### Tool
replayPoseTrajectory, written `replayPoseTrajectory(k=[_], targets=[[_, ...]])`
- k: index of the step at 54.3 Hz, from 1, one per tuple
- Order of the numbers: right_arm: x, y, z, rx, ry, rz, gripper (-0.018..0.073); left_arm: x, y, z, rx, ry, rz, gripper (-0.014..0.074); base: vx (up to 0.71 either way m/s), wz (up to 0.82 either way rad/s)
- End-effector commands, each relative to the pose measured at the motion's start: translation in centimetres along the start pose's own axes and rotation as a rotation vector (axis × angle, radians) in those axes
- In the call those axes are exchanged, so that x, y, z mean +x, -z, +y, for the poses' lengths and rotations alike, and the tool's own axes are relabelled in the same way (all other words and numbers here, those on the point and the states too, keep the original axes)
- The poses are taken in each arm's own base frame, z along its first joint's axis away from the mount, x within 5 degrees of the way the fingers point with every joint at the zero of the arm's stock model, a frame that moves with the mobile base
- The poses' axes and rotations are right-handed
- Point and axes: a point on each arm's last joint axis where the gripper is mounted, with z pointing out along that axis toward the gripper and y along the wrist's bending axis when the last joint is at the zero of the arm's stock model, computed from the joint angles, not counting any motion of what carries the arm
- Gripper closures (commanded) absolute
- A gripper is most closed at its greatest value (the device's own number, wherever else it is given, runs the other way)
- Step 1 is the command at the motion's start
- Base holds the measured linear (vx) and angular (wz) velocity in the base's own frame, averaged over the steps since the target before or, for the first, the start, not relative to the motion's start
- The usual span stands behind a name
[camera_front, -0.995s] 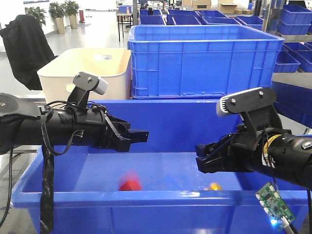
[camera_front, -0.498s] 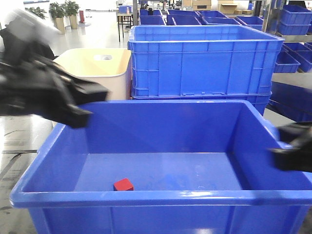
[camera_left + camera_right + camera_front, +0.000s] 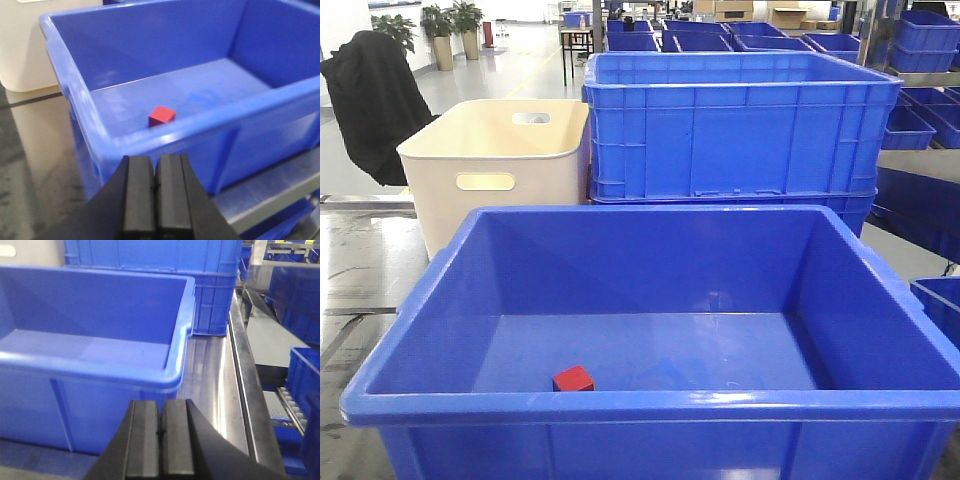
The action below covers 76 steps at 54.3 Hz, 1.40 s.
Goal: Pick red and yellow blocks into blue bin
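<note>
Red cube point(image 3: 573, 378) sits flat on the floor of the blue bin point(image 3: 650, 406), toward the near wall and left of centre; left wrist view shows the same cube point(image 3: 161, 116) just behind the near rim, resting loose, nothing touching it. Yellow brick not visible in any view — likely hidden behind the near wall of the bin from the front camera, but can't confirm it's inside. Both arms are out of the front view. Left gripper point(image 3: 156, 197) is outside the bin, held high and nearly level by its near left corner, fingers pressed together with nothing between them. Right gripper point(image 3: 160, 437) is also outside, off the bin's right corner over the steel bench point(image 3: 215, 385), fingers pressed together and empty. The closed, empty fingers moving clear of the rim read as a retreat pose, not an approach: nothing left to carry. Judging from this, the red half of the task is done; the yellow half can't be verified. Cream tub point(image 3: 495, 165) and ribbed blue crate point(image 3: 735, 125) stand behind the bin, against its far wall, not involved. Bin sits square on the bench, close to the robot so both arms reach over its rim.
</note>
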Motion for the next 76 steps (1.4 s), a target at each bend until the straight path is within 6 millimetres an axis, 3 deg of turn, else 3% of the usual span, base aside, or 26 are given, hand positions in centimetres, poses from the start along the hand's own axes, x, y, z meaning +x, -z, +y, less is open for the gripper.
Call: replayPoseTrajectory(k=[1,15,37,43,50,58,67,76], targets=[[-0.6,0.3,0.1,-0.016,0.021,-0.117,0.0570,0.2,1.2,0.0,-0.009,0.037,-0.153,0.0596,0.00,0.00],[0.7,-0.3,0.1,-0.007,0.027,-0.059,0.0570,2.3,3.7,-0.5,0.016,0.021,-0.163,0.0596,0.00,0.00],[0.7,-0.3,0.1,-0.005,0.027,-0.050,0.0570,2.6,3.6,-0.6,0.017,0.019,-0.146,0.0596,0.00,0.00],[0.7,-0.3,0.1,-0.005,0.027,-0.050,0.0570,3.3,3.5,0.2,-0.074,-0.071,-0.169,0.0596,0.00,0.00],[0.7,-0.3,0.1,-0.005,0.027,-0.050,0.0570,5.9,3.4,1.2,-0.213,-0.063,-0.263,0.0596,0.00,0.00],[0.7,-0.3,0.1,-0.005,0.027,-0.050,0.0570,10.2,3.1,2.0,-0.334,-0.048,-0.382,0.0596,0.00,0.00],[0.8,-0.3,0.1,-0.004,0.027,-0.048,0.0570,14.8,1.2,3.0,-0.388,0.016,-0.383,0.0596,0.00,0.00],[0.8,-0.3,0.1,-0.003,0.027,-0.043,0.0570,15.3,0.9,3.0,-0.387,0.011,-0.337,0.0596,0.00,0.00]])
